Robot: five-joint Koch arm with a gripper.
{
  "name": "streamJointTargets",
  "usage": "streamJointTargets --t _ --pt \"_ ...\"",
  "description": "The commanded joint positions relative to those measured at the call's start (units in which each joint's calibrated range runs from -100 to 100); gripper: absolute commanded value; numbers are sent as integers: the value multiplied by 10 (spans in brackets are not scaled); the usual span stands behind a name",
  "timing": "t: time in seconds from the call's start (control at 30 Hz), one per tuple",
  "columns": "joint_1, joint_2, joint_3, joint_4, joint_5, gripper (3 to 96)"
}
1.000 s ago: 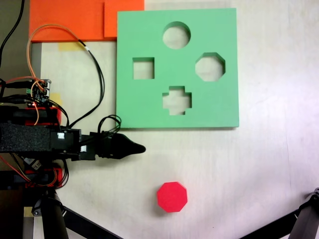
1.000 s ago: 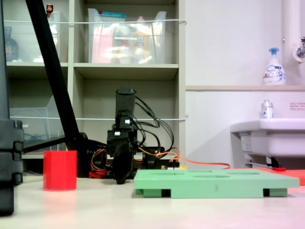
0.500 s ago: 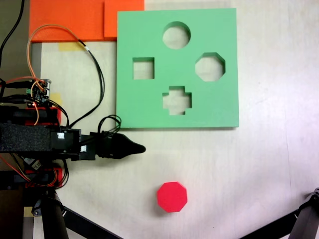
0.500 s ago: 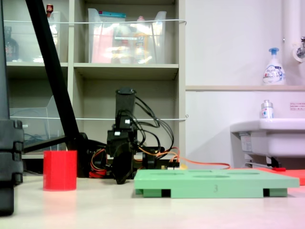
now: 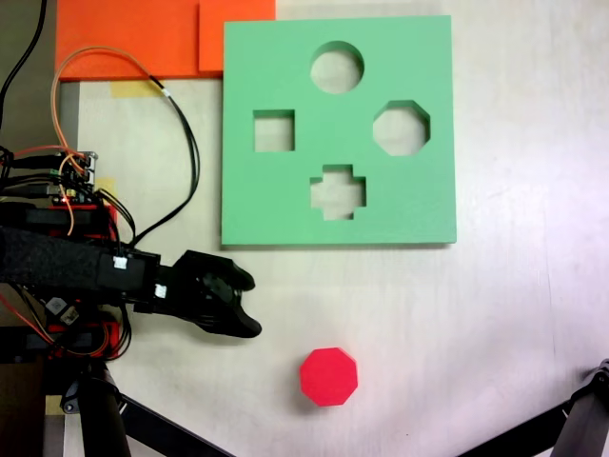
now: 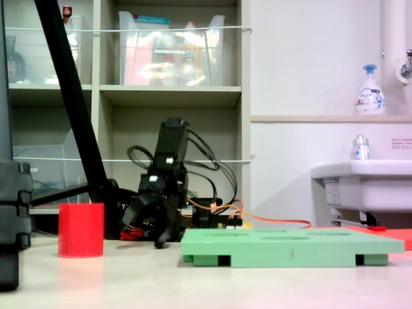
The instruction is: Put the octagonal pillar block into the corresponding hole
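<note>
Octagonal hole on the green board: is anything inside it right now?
Nothing is in the octagonal hole; the first exterior view shows only pale table through it. The red octagonal block stands on the table apart from the green board, beyond the open tool.

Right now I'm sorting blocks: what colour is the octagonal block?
Bright red, clearest in the first exterior view.

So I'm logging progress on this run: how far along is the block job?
Nothing is placed yet: the octagonal hole in the green foam board is empty. The red octagonal block sits on the table, apart from the board. In hand: the gripper is open, empty, and angled toward the block, not touching it. Grasping, carrying and inserting remain.
</note>
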Motion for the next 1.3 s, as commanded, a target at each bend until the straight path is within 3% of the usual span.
streamJointTargets --t 0.03,0.27,0.5,0.77,0.93,1.1,1.3 --pt "7 -5 180 -323 63 457" --pt "21 122 554 -612 77 457" --pt "0 472 996 -882 78 457" --pt "-34 633 1108 -893 76 469" --pt "-60 765 1144 -893 56 646" --pt "-67 842 1145 -893 51 955" --pt "-78 918 1161 -884 37 955"
